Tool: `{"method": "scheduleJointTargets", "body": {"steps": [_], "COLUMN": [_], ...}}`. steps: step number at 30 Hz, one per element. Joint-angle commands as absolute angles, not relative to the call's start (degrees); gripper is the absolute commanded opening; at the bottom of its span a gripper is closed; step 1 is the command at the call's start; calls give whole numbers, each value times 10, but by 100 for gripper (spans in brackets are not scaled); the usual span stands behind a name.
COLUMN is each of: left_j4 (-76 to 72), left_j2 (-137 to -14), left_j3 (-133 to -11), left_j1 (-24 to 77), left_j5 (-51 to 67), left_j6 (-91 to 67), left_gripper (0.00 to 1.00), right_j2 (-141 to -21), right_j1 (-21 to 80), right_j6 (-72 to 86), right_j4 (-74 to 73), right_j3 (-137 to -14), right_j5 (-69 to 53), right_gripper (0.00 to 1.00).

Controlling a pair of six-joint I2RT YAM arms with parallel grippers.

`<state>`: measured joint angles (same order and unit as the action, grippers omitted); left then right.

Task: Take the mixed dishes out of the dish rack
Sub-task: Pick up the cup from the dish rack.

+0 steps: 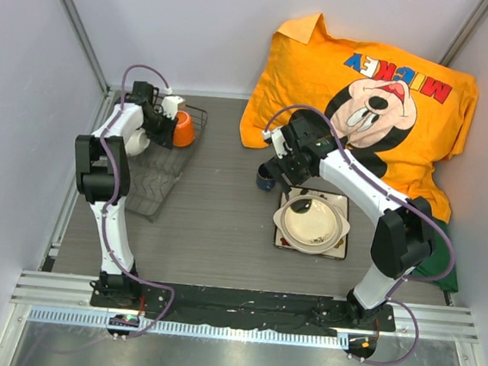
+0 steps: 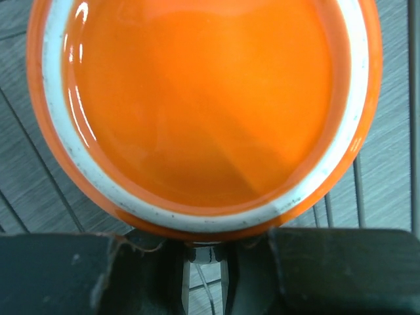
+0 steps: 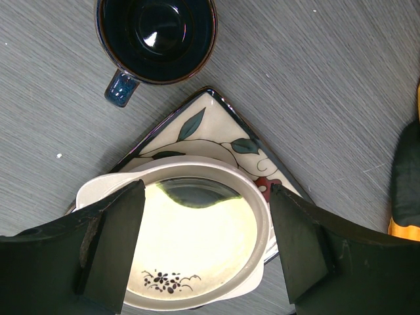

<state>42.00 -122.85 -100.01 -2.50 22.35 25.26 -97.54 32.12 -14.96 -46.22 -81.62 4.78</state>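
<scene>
The left gripper's (image 2: 207, 246) dark fingers fill the bottom edge of the left wrist view. The orange mug (image 2: 203, 111) sits just above them and takes up most of the frame, its base facing the camera. Whether the fingers clamp it I cannot tell. Thin wires of the dish rack (image 1: 153, 187) cross behind it over grey wood-grain.

In the right wrist view, the right gripper (image 3: 207, 249) is spread wide and holds nothing. Its two fingers stand at lower left and lower right, over the large cream round bowl (image 3: 197, 236). The bowl rests on the square white plate (image 3: 203, 125), one corner of which points to the upper centre. The small dark-blue cup (image 3: 156, 36) stands upright on the table at upper left, just clear of that corner.

From above, the grey table (image 1: 224, 207) fills the middle of the frame, with pale walls on three sides and metal posts in the far corners. The rack lies at centre left, with the mug at its far end. Plate and bowl sit right of centre. An orange Mickey Mouse cloth (image 1: 366, 82) is bunched at upper right. A black base plate (image 1: 241, 304) and a metal rail run along the bottom.
</scene>
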Motion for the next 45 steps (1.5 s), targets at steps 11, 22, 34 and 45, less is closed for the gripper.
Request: {"method": "scheduleJointTargets", "body": {"steps": [11,22,34,45], "left_j4": [409,446,478,217], "left_j2": [-1139,-1094,-1027,-942], "left_j3": [-1017,-1042,-1061,-955], "left_j1": [-51,-78,-79,-34], "left_j5": [271,366,592,717], "left_j6": [213,164,5,-318], "left_gripper": [0,0,0,0], "right_j2": [-979,-973,-878,-817], "right_j1": [320,320,321,311], "right_j6": [-157,-152,-142,-56], "right_j4": [-448,-448,-396,-301], "right_j3": [-823,-834,-858,-939], "right_j5": [40,47,35,-58], "right_gripper": [80,79,81,81]}}
